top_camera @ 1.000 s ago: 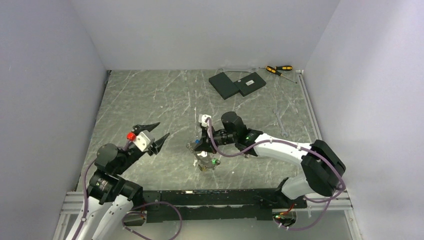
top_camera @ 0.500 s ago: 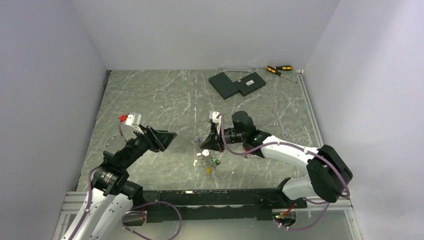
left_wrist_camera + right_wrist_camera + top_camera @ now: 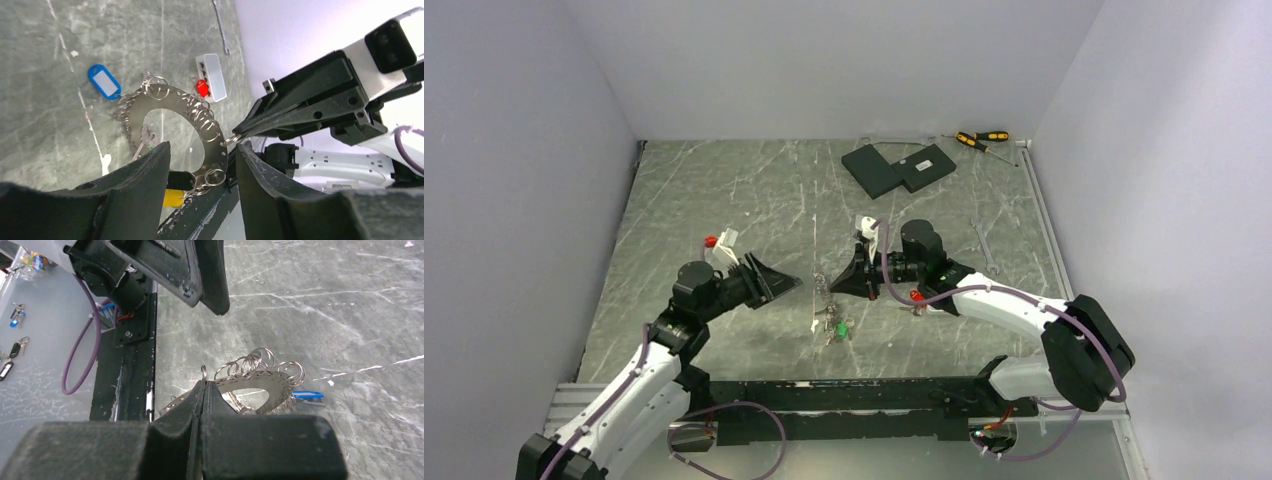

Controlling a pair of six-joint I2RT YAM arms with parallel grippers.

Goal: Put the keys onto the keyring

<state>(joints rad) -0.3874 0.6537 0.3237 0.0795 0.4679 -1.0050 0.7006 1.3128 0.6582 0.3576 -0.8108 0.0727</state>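
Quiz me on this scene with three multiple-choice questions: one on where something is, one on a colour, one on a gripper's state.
1. Where do the screwdrivers lie?
A. at the table's far right corner
B. at its near left corner
C. in its middle

2. What colour is the key tag with the white label?
A. blue
B. orange
C. purple

3. How is the right gripper?
A. wide open
B. shut on a small loop at the keyring's rim
C. shut on nothing

Answers: A, the top view shows them there; A, its plastic frame is blue; B, the closed tips pinch a loop.
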